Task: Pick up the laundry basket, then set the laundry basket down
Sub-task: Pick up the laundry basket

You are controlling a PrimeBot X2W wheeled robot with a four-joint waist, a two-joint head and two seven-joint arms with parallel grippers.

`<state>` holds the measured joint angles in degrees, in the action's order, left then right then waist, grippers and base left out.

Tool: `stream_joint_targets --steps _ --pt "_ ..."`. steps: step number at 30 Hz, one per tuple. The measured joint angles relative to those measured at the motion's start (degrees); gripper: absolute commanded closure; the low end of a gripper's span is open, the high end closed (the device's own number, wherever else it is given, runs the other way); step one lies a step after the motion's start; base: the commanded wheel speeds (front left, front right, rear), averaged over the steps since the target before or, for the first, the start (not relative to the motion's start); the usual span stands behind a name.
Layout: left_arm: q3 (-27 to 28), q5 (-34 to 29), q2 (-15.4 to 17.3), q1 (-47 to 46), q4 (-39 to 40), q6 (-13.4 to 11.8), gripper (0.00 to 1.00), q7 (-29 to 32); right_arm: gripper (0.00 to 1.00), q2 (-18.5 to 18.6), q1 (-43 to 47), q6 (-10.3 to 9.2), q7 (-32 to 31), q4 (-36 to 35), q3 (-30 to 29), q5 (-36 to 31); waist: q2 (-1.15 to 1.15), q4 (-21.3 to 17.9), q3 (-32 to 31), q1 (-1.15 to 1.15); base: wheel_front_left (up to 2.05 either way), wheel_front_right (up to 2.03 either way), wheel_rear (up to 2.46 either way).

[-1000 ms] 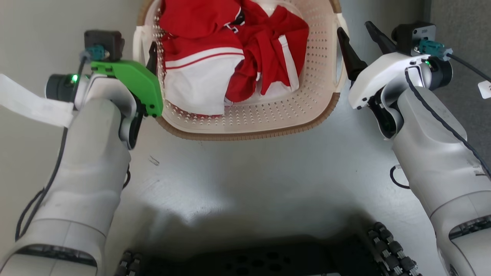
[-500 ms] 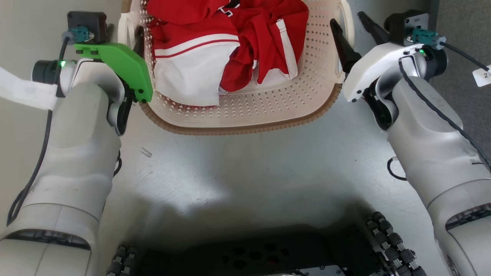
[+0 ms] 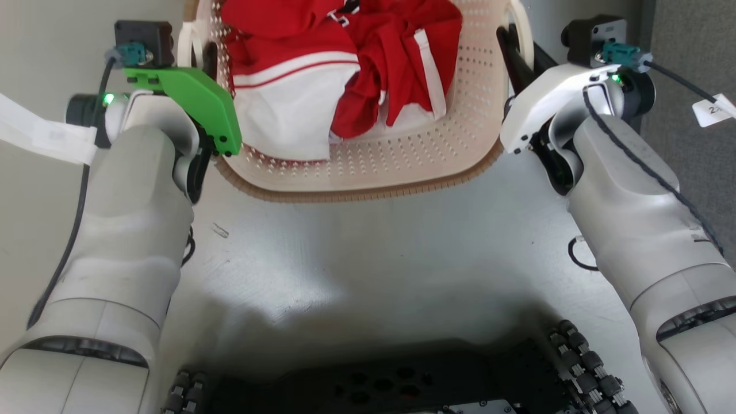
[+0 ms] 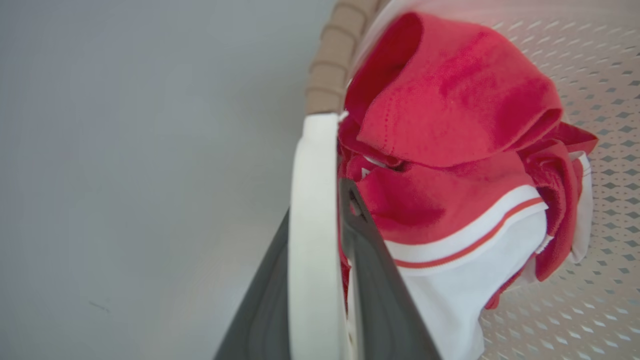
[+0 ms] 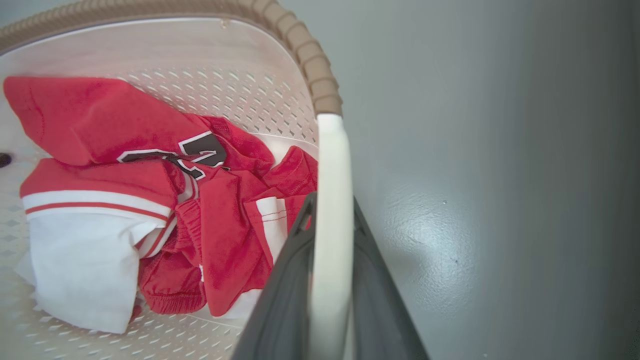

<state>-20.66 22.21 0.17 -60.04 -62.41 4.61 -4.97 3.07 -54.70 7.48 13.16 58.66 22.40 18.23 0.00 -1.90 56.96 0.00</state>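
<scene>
Basket: cream perforated plastic laundry basket [image 3: 374,167], brown-rimmed, loaded with red-and-white garments [image 3: 345,63], held between the grippers.
Jaws: left gripper [image 4: 317,200] and right gripper [image 5: 332,200] are each clamped on a white side handle [image 5: 327,150].
Risk: garments could be spilled if the basket is lifted unevenly.

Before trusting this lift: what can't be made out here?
Basket far end: cut off by the head view's top edge.
Whether the basket touches the floor: its underside is hidden by its own walls.
Lettering on the red clothes: folded over, right wrist view.
</scene>
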Motion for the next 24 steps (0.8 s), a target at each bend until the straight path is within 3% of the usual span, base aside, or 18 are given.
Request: stream_joint_targets --steps 10,24 --pt "0.0 1.81 -0.77 0.11 -4.03 0.94 1.0 -0.05 1.0 -0.3 0.12 0.0 0.0 2.67 1.82 1.92 0.0 0.29 -3.35 0.0 0.0 0.0 0.0" --pt "0.24 5.14 -1.33 2.92 -9.26 2.25 1.0 4.95 1.0 -1.2 3.2 0.02 -0.99 5.43 5.64 5.84 0.0 0.08 -11.55 0.0 0.0 0.0 0.0"
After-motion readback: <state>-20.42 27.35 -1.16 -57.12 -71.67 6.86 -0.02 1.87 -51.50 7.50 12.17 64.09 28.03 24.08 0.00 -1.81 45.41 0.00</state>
